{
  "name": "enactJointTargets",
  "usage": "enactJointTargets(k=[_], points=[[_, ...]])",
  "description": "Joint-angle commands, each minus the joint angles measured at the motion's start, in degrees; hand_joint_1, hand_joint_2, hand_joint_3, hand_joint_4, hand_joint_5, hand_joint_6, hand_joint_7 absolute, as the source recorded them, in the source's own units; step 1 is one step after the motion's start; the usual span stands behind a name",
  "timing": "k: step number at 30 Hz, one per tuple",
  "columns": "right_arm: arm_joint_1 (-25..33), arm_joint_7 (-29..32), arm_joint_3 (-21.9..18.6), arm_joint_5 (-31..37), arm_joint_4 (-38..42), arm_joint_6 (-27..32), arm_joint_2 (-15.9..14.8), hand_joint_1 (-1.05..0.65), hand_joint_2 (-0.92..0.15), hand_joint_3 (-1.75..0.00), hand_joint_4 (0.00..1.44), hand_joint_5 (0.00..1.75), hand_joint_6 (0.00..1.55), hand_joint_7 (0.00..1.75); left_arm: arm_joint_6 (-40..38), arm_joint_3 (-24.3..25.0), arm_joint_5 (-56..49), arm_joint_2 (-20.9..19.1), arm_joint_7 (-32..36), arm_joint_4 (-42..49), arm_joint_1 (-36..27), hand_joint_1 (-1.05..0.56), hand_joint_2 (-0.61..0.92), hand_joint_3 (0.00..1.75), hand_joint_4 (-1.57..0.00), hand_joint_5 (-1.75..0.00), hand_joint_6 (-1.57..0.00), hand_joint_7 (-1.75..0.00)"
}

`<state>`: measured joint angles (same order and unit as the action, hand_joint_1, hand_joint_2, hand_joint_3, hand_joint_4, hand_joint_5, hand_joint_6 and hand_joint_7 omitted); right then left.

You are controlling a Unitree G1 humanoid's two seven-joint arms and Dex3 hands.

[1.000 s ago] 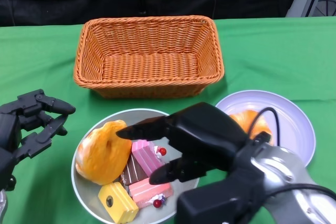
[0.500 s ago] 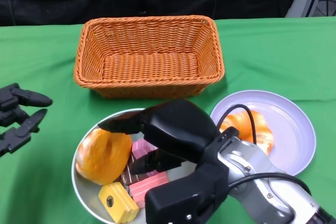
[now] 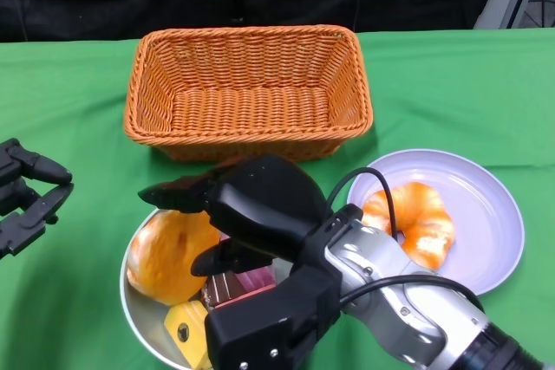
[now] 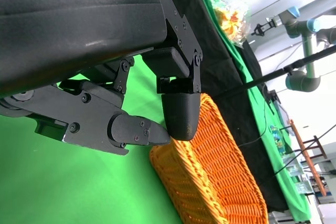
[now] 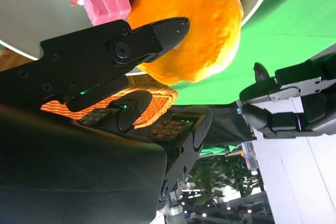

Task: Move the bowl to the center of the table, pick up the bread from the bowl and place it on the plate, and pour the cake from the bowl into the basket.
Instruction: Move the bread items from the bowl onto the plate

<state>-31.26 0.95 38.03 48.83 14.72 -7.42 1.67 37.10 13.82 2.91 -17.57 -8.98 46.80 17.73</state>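
My right robot hand (image 3: 227, 230) covers the bowl's (image 3: 130, 295) 3 o'clock half and most cakes (image 3: 234, 287); the frame's 9 o'clock edge crops my left robot hand (image 3: 22, 197).

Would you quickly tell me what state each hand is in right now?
Left hand: closed, holding nothing, off to the side of the bowl.
Right hand: open over the bowl, fingers spread above the bread, not gripping it.

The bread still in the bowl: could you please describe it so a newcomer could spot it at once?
Start at the orange wicker basket; just in front of it sits a grey bowl. The bread is the big round golden-orange lump at the bowl's left, unlike the small blocky cake pieces beside it.
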Motion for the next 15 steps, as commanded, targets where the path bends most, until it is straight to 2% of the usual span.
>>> enactJointTargets(k=[1, 6, 11, 12, 14, 15], points=[[-1.8, 1.9, 0.4, 0.0, 3.1, -1.0, 0.7, -0.65, -0.89, 0.00, 0.60, 0.01, 0.50, 0.00, 0.9, 0.7, 1.5, -1.2, -0.8, 0.2, 1.1, -0.28, 0.92, 0.14, -0.74, -1.72, -0.76, -1.26], [-3.1, 3.6, 1.1, -0.1, 7.3, -1.9, 1.8, -0.64, -0.88, 0.00, 0.60, 0.00, 0.48, 0.00, 0.1, 1.3, 4.4, -1.0, -3.3, -0.2, 0.9, -0.23, 0.92, 0.16, -0.74, -1.70, -0.79, -1.16], [-3.9, 3.9, 1.8, -0.1, 10.0, -2.6, 2.1, -0.65, -0.88, 0.00, 0.59, 0.00, 0.46, 0.00, -0.1, 1.6, 5.9, -1.0, -5.2, -0.1, 0.8, -0.18, 0.92, 0.24, -0.73, -1.71, -0.78, -1.14], [-4.0, 3.4, 2.0, 0.1, 10.2, -2.5, 2.0, -0.65, -0.88, 0.00, 0.59, 0.00, 0.46, 0.00, -0.6, 1.5, 5.8, -1.2, -5.2, -0.4, 0.7, -0.18, 0.92, 0.24, -0.73, -1.67, -0.78, -1.14], [-4.0, 2.3, 2.4, 0.2, 10.4, -2.0, 1.9, -0.65, -0.87, 0.00, 0.58, 0.00, 0.46, 0.00, -1.3, 1.4, 5.6, -1.3, -5.1, -0.8, 0.6, -0.16, 0.92, 0.23, -0.79, -1.44, -0.78, -1.10], [-4.0, 2.1, 2.5, 0.3, 10.4, -1.9, 1.8, -0.65, -0.87, 0.00, 0.58, 0.00, 0.46, 0.00, -1.5, 1.4, 5.6, -1.3, -5.1, -0.9, 0.6, -0.15, 0.92, 0.23, -0.80, -1.39, -0.78, -1.09]])
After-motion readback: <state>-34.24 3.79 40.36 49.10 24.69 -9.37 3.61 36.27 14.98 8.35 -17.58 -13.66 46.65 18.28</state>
